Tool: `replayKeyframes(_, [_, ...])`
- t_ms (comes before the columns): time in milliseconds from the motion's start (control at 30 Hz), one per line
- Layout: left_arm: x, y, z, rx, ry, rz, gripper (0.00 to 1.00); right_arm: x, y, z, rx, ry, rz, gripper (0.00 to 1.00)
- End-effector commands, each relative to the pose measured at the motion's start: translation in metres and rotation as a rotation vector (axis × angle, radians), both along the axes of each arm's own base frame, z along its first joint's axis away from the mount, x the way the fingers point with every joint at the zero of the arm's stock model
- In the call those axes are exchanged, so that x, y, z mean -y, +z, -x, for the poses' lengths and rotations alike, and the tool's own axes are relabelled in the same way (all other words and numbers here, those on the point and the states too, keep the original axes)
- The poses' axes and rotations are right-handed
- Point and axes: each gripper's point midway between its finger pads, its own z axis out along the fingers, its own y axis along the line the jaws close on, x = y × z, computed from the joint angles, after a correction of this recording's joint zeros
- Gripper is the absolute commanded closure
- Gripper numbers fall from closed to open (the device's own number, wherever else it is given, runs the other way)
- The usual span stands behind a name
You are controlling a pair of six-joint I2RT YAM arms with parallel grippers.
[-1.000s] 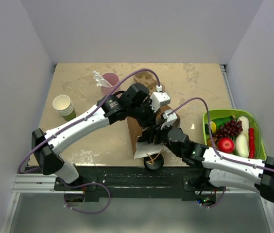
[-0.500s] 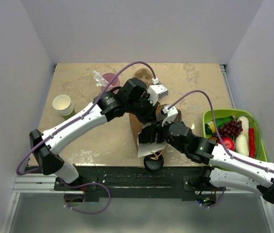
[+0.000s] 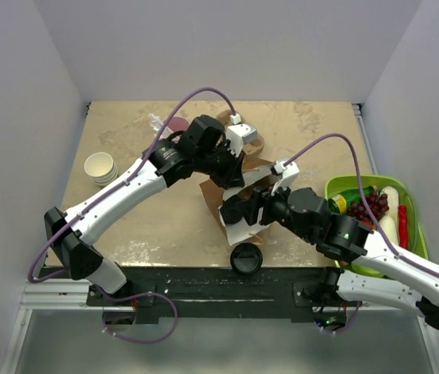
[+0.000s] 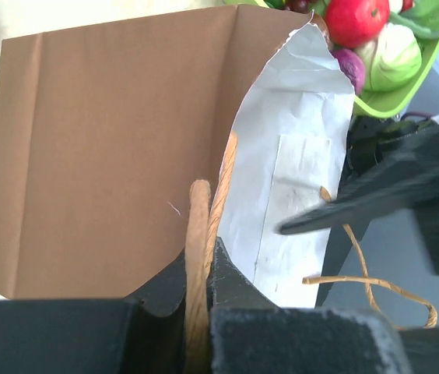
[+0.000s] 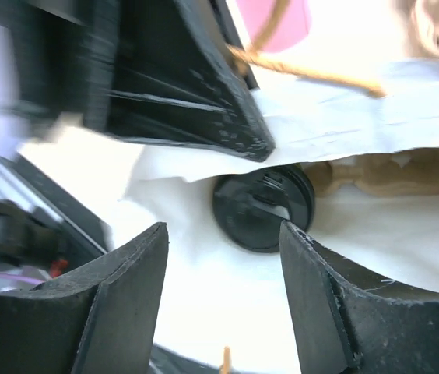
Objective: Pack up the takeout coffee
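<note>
Top camera: fixed high at the near edge of the table (image 3: 126, 226), looking down over all of it, far off. Left wrist camera: close against the brown outside of the paper bag (image 4: 103, 148). Right wrist camera: close, facing the bag's white inside. All three views share the bag. The top and left wrist views also share the green basket (image 3: 367, 178).

No legible words, brands, numbers or signs anywhere. Just a pale rectangular patch (image 4: 297, 175) inside the paper bag (image 4: 103, 148), right of the rope handle (image 4: 198, 257), unreadable.

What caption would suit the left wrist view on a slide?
Left gripper pinches the twine handle of a brown paper bag, green produce basket beyond.
</note>
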Motion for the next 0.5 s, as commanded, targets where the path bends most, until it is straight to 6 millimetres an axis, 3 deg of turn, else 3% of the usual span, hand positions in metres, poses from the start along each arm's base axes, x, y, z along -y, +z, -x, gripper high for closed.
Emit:
replayKeyframes(0, [-0.003, 0.020, -0.010, -0.026, 0.028, 0.070, 1.00, 0.005, 0.049, 0.010, 0.039, 0.031, -0.090, 0.37])
replayKeyframes(133, [-0.005, 0.020, -0.017, -0.043, 0.045, 0.084, 1.00, 0.009, 0.076, 0.013, 0.061, 0.033, -0.131, 0.35])
replayKeyframes(267, [-0.009, 0.020, -0.024, -0.059, 0.060, 0.098, 1.00, 0.017, 0.088, 0.012, 0.062, 0.006, -0.117, 0.32])
replayKeyframes(300, [-0.012, 0.020, -0.027, -0.070, 0.065, 0.104, 1.00, 0.017, 0.090, 0.012, 0.062, 0.005, -0.115, 0.23])
replayKeyframes(333, [-0.012, 0.019, -0.029, -0.079, 0.065, 0.106, 1.00, 0.018, 0.096, 0.013, 0.068, 0.008, -0.123, 0.02])
replayKeyframes(467, [-0.015, 0.016, -0.038, -0.102, 0.071, 0.115, 1.00, 0.026, 0.101, 0.012, 0.019, -0.043, -0.128, 0.02])
